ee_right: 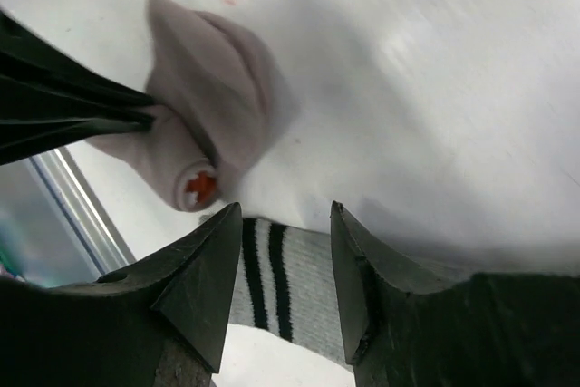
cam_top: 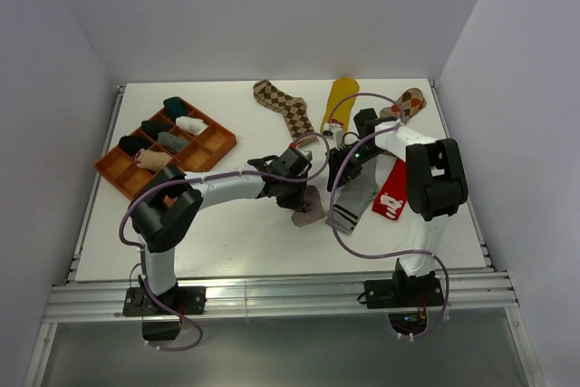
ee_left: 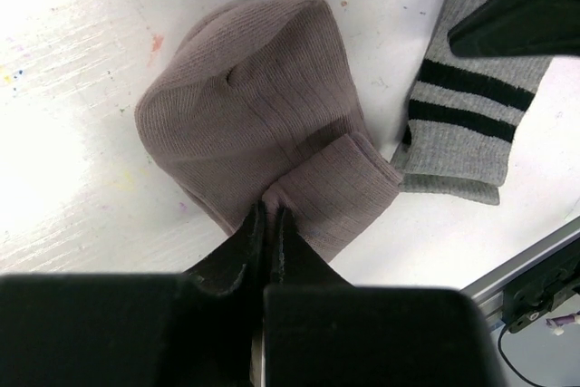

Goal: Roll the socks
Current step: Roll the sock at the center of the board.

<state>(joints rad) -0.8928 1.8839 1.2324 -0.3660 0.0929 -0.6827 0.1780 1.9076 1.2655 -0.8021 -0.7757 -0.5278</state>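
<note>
My left gripper point(ee_left: 270, 210) is shut on the folded edge of the taupe sock point(ee_left: 245, 106), which lies partly rolled on the white table. In the top view the gripper point(cam_top: 304, 189) sits just above that sock point(cam_top: 309, 208). The right wrist view shows the sock point(ee_right: 217, 70) with a red spot at its rolled end. My right gripper point(ee_right: 285, 215) is open and empty, just above the grey sock with black stripes point(ee_right: 290, 278), which lies beside the taupe one point(cam_top: 349, 210). The red sock point(cam_top: 391, 195), two brown argyle socks point(cam_top: 283, 104) point(cam_top: 405, 104) and the mustard sock point(cam_top: 343, 97) lie flat nearby.
An orange compartment tray point(cam_top: 217, 147) with several rolled socks stands at the back left. The right gripper's finger point(ee_left: 526, 15) hangs over the grey sock point(ee_left: 471, 124) in the left wrist view. The table's metal front rail point(cam_top: 272, 295) runs below the arms.
</note>
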